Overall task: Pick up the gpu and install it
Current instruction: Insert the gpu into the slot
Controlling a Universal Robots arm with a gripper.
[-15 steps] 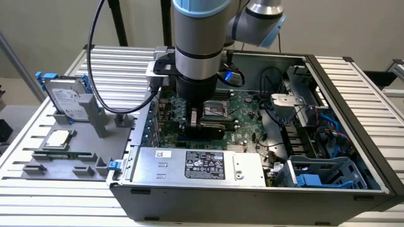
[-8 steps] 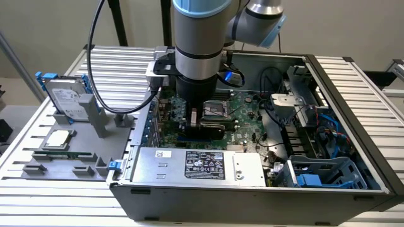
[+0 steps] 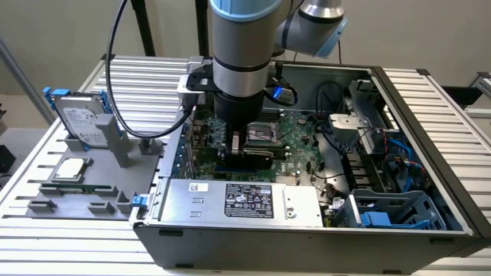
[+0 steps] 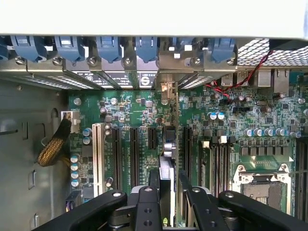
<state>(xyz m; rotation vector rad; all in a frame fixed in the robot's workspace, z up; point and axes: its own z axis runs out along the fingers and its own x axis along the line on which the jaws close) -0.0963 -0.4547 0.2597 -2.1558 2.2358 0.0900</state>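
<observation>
The gpu (image 4: 167,161) shows edge-on in the wrist view, standing upright over the green motherboard (image 4: 130,108) among the long black expansion slots (image 4: 134,151). Its silver end bracket (image 4: 167,89) reaches the case's rear slot openings. My gripper (image 4: 168,202) is shut on the card, one black finger on each side of it. In the exterior view the gripper (image 3: 244,148) hangs low inside the open computer case (image 3: 429,132), with the dark card (image 3: 249,159) beneath it, just above the board.
The silver power supply (image 3: 238,201) lies in front of the gripper, and a blue drive cage (image 3: 391,213) sits at the exterior view's right. The CPU socket (image 4: 260,185) is beside the slots. Outside the case, a grey fixture (image 3: 92,172) holds a hard drive (image 3: 80,123) and a CPU chip (image 3: 71,168).
</observation>
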